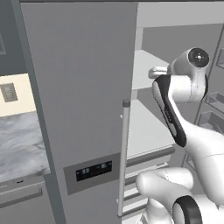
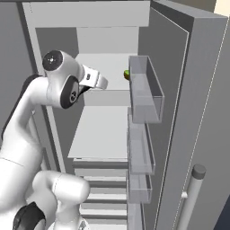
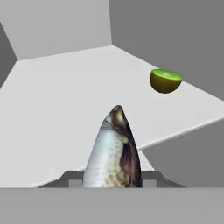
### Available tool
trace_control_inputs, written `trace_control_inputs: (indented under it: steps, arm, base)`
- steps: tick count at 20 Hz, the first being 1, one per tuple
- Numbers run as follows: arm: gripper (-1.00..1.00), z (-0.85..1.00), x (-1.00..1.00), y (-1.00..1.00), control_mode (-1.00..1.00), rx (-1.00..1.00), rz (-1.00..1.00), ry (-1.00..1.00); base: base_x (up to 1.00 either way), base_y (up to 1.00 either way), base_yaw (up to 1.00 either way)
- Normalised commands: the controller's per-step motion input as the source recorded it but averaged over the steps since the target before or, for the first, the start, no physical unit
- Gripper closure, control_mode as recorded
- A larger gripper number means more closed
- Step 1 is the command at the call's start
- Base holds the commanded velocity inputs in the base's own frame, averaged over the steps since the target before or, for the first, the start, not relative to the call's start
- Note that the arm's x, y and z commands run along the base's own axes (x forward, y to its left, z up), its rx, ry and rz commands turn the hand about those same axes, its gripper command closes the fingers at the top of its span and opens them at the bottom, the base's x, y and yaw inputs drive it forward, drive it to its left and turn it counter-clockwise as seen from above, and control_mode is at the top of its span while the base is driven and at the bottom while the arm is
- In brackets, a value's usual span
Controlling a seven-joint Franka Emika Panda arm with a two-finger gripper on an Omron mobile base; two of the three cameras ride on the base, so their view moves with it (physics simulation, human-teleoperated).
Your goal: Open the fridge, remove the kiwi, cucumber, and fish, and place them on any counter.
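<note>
One fish [image 3: 114, 151] fills the low middle of the hand view, its head pointing away from the gripper [image 3: 113, 180] toward the back of the fridge [image 1: 78, 87] shelf [image 3: 65, 96]. It looks small, light and fairly stiff, but tapered and smooth-skinned, so I would expect it to slip forward out of a weak pinch. The thick mid-body, across its flanks, seems the best place to hold, not the thin tail or narrow head.

That broad part sits right between the two fingers, whose tips just peek out on either side of it. They look drawn in against its sides, though I cannot tell if they are truly squeezing it yet.

Further along the same shelf, near its right edge by the open side, lies the kiwi [image 3: 165, 81], a halved green piece, well apart from the fish. From the right base view it shows as a small green spot [image 2: 127, 74] at that shelf edge, beside the door bins [image 2: 146, 90].
</note>
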Motion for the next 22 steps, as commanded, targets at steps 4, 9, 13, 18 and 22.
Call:
trace_control_inputs:
  steps: [4, 9, 13, 18, 22]
  arm:
    - [1.00, 0.42, -1.00, 0.00, -1.00, -0.08, 0.00, 0.05]
    - [1.00, 0.36, -0.80, 0.02, -1.00, -0.09, 0.01, 0.18]
    - [1.00, 0.02, -0.22, 0.16, -1.00, -0.08, 0.08, 0.22]
    - [1.00, -0.24, -0.01, 0.26, -1.00, 0.00, 0.16, 0.05]
    - [1.00, -0.40, 0.00, 0.27, -1.00, 0.00, 0.17, 0.00]
  base:
    - [0.00, 0.00, 0.00]
    - [0.00, 0.00, 0.00]
    - [0.00, 0.00, 0.00]
    - [0.00, 0.00, 0.00]
    - [0.00, 0.00, 0.00]
